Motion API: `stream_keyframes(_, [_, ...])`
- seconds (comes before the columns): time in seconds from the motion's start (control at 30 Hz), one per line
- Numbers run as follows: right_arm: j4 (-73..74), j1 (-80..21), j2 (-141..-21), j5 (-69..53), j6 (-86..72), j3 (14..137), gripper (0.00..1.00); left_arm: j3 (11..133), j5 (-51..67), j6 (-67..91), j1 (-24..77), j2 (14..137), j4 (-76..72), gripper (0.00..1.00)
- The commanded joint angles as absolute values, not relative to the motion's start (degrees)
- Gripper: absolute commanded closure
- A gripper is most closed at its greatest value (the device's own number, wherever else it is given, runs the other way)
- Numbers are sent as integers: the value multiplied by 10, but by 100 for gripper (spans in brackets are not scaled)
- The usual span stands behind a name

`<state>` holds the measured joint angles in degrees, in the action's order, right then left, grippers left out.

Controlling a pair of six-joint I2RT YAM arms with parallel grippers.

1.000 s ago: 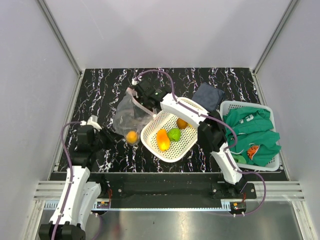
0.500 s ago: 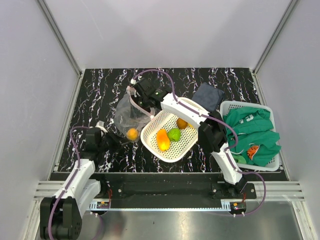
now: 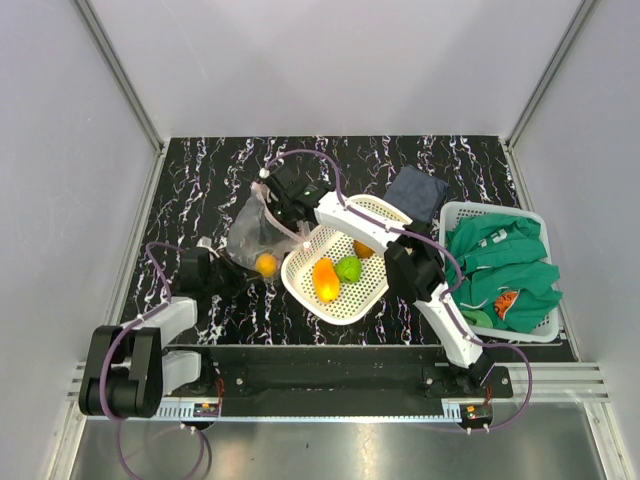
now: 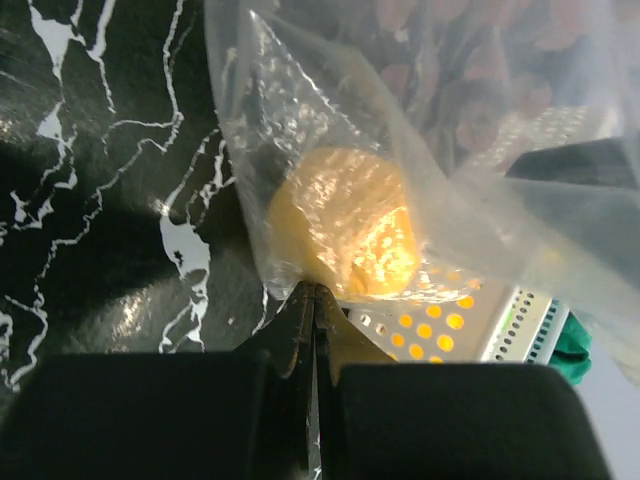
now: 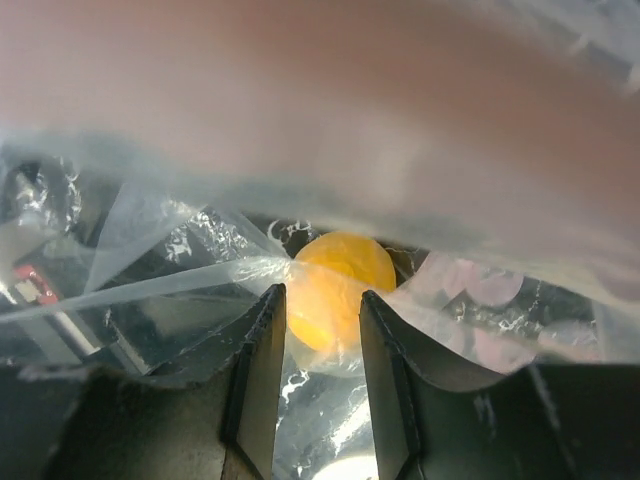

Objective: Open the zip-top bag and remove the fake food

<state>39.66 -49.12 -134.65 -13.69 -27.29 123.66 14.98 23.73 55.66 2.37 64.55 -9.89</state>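
The zip-top bag [image 3: 255,228] lies crumpled left of the white mesh basket [image 3: 300,285], with one orange fruit [image 3: 266,263] inside it. The basket holds an orange-yellow piece [image 3: 324,278], a green round one [image 3: 348,268] and an orange one [image 3: 363,248]. My left gripper [image 3: 234,272] is shut on the bag's near edge [image 4: 300,270], right below the fruit [image 4: 345,225]. My right gripper [image 3: 277,205] is at the bag's far end by the pinkish zip strip. Its jaws [image 5: 322,295] stand apart with film between them, and the fruit [image 5: 340,275] shows just beyond.
A dark blue folded cloth [image 3: 416,192] lies at the back right. A white rectangular basket [image 3: 462,211] with green clothing [image 3: 505,262] stands at the right edge. The right arm spans across the mesh basket. Grey walls close in three sides.
My left arm has swung in toward the bag, and its gripper now pinches the bag's near edge. The right gripper and bag top shifted slightly left.
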Motion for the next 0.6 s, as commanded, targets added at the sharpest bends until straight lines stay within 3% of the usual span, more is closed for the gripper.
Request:
stream_keyframes(0.0, [373, -495, -1346, -156, -274, 1228, 56, 158, 229, 567, 27, 696, -193, 100])
stream_keyframes(0.27, [369, -497, -1338, -180, -273, 1179, 52, 179, 202, 555, 28, 725, -197, 100])
stream_keyframes(0.57, [337, -504, -1237, -192, -289, 1093, 54, 221, 175, 513, 28, 723, -148, 98])
